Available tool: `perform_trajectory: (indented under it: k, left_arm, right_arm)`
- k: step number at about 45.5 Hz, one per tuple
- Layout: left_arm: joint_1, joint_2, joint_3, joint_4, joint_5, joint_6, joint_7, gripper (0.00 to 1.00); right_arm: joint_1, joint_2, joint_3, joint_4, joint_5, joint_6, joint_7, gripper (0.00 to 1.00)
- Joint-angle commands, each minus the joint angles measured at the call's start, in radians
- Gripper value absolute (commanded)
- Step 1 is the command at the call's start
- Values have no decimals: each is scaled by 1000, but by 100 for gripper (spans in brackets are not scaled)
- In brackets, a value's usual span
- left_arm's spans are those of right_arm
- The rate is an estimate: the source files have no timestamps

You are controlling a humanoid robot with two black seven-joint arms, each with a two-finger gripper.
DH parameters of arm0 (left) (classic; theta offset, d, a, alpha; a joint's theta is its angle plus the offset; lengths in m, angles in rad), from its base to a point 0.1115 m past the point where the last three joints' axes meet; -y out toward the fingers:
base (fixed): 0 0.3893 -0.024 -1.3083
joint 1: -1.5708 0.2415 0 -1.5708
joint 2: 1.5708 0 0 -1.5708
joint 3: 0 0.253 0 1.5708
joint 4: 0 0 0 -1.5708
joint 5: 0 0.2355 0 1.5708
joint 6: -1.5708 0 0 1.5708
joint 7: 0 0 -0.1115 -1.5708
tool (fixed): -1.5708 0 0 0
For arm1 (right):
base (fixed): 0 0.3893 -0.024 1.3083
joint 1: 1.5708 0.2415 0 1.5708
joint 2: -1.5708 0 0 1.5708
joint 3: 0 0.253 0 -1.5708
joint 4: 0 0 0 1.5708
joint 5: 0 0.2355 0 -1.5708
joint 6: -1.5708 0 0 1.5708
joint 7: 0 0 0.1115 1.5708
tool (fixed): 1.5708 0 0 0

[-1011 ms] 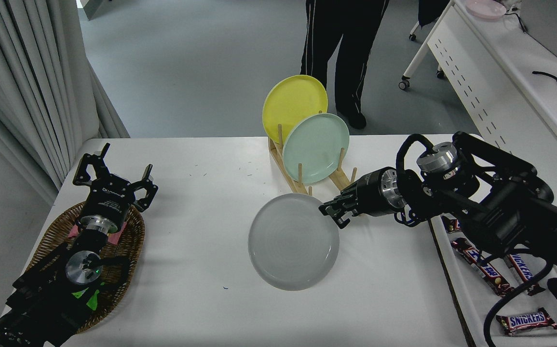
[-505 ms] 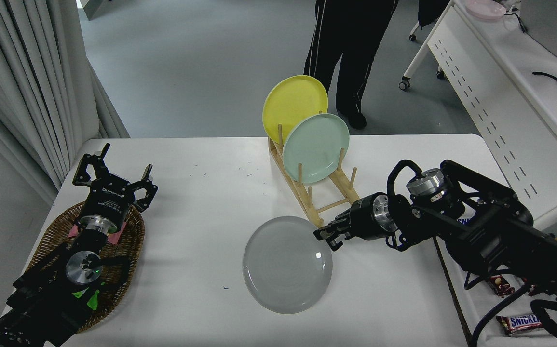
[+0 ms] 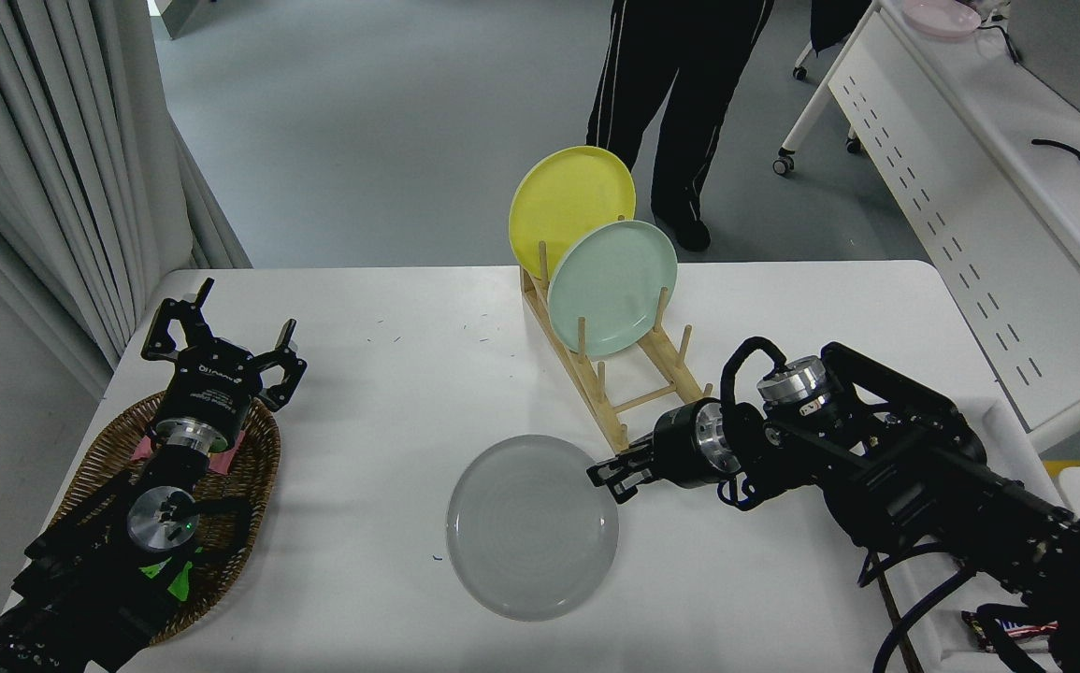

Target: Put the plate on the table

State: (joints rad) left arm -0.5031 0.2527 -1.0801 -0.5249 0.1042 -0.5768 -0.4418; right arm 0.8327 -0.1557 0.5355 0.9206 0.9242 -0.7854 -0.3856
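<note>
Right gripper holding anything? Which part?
The right gripper grips the round pale grey plate by its right rim. The left gripper holds nothing.

The person [image 3: 680, 103] is cut off above the waist; wrapper [image 3: 1007, 628] print perhaps unreadable.

- Grey plate [image 3: 532, 526] low over the front-middle of the white table [image 3: 390, 374] — flat or just off it, can't tell.
- Right gripper [image 3: 607, 472] pinching its right rim, reaching in from the right.
- Wooden rack [image 3: 628, 388] just behind, holding a yellow plate [image 3: 568, 201] and a mint plate [image 3: 612, 285] upright.
- Left gripper [image 3: 222, 341] parked lower left over a wicker basket [image 3: 105, 449], fingers spread.
- Person's dark trousers [image 3: 670, 93] at the far side — candy bar [image 3: 1007, 628] bottom right.
</note>
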Motion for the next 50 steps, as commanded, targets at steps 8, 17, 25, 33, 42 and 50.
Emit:
perform_trajectory:
  k: [8, 17, 25, 33, 42, 50]
  left_arm:
    - [0, 0, 0, 0, 0, 0, 0, 100]
    - [0, 0, 0, 0, 0, 0, 0, 100]
    - [0, -1, 0, 0, 0, 0, 0, 100]
    - [0, 0, 0, 0, 0, 0, 0, 100]
    - [0, 0, 0, 0, 0, 0, 0, 100]
    - [0, 0, 0, 0, 0, 0, 0, 100]
  right_arm:
    - [-20, 7, -5, -5, -5, 0, 2, 0]
    - [-23, 18, -8, -12, -5, 0, 2, 0]
    - [-35, 30, -9, -31, -13, 0, 2, 0]
    - [-50, 31, -14, -32, -16, 0, 1, 0]
    - [-50, 31, -19, -32, -18, 0, 1, 0]
    - [-50, 31, -20, -37, -18, 0, 1, 0]
